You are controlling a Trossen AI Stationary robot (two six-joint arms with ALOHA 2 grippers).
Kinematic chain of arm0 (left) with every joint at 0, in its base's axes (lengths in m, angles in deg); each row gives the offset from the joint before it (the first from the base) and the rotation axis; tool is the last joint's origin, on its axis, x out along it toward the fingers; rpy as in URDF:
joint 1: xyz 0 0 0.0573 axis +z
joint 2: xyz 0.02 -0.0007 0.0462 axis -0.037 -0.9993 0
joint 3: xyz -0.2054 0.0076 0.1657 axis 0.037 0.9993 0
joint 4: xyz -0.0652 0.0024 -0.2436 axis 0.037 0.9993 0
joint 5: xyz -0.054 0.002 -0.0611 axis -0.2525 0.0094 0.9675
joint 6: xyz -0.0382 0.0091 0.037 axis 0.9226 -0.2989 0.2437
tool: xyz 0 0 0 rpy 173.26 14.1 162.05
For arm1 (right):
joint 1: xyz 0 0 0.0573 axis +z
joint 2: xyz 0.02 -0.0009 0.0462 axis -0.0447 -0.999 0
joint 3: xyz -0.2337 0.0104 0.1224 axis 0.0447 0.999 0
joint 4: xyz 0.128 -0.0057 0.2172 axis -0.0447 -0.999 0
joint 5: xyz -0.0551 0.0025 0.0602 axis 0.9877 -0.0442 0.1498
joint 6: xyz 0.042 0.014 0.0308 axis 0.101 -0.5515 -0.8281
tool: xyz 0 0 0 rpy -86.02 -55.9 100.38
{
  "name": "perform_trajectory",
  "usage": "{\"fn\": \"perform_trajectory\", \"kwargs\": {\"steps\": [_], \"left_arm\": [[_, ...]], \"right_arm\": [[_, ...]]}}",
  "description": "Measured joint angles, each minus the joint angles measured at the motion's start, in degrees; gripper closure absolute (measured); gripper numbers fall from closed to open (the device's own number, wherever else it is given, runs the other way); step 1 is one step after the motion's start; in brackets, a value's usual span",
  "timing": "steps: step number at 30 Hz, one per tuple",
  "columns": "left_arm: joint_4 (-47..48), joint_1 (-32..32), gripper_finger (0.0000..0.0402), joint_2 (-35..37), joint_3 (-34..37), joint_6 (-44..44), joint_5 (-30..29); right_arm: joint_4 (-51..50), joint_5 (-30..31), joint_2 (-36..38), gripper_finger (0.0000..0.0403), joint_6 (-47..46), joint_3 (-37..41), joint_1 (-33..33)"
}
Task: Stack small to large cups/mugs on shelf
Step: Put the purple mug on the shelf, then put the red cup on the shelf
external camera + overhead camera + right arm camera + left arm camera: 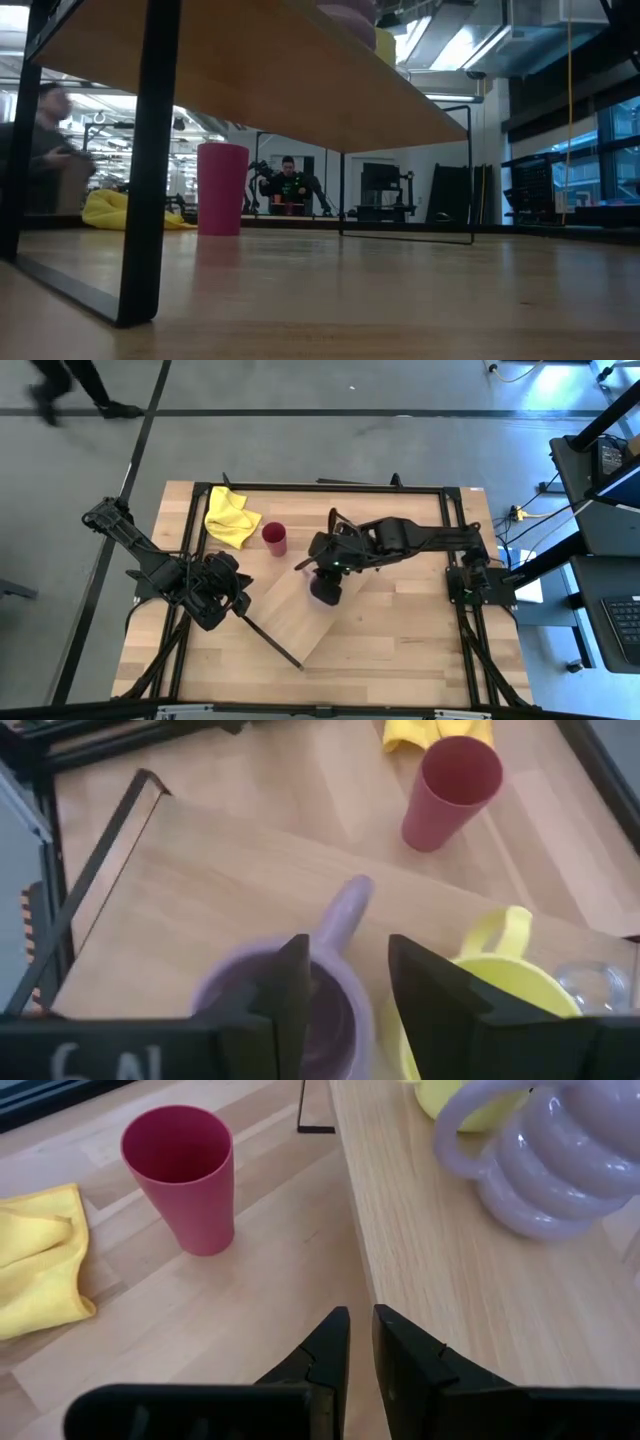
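The light-wood shelf [300,610] lies slantwise on the table, raised on dark end rails [145,160]. The ribbed lilac mug [240,1010] stands upright on it [560,1170], and the lime-yellow mug [510,975] stands close beside it. My right gripper [350,985] is over the lilac mug [325,590], part open. The dark red tumbler [275,540] stands on the table beside the shelf, also in the left wrist view [185,1175]. My left gripper [362,1330] is shut and empty, at the shelf's long left edge [238,598]. My right gripper comes from above, pointing down. Its fingers are still above the lilac mug's rim [352,1020] beside the handle [345,915], one finger [290,985] over the mug and one [435,990] outside, toward the yellow mug. The mug's base is on the shelf [450,1280].
A yellow cloth [230,515] lies at the table's far left, behind the tumbler. A black frame [455,550] edges the table. A person [70,390] walks on the floor beyond the far edge, and people show in the room in the low view [50,130].
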Motion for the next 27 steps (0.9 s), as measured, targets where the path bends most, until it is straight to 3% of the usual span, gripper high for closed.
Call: {"fn": "perform_trajectory", "kwargs": {"steps": [12,17,22,27], "left_arm": [[0.9,0.0,0.0358,0.0,0.0,0.0,0.0],[0.9,0.0,0.0358,0.0,0.0,0.1,0.0],[0.9,0.0,0.0358,0.0,0.0,0.3,-0.1],[0.9,0.3,0.0358,0.1,0.0,1.0,-1.4]], "right_arm": [[-3.3,-2.0,0.2,0.0270,5.0,-0.1,3.3],[-5.1,-1.5,0.2,0.0321,5.0,-0.1,3.4],[1.1,-1.6,0.2,0.0387,5.1,-0.1,2.7],[3.9,-1.8,0.2,0.0385,5.0,-0.1,-0.9]]}}
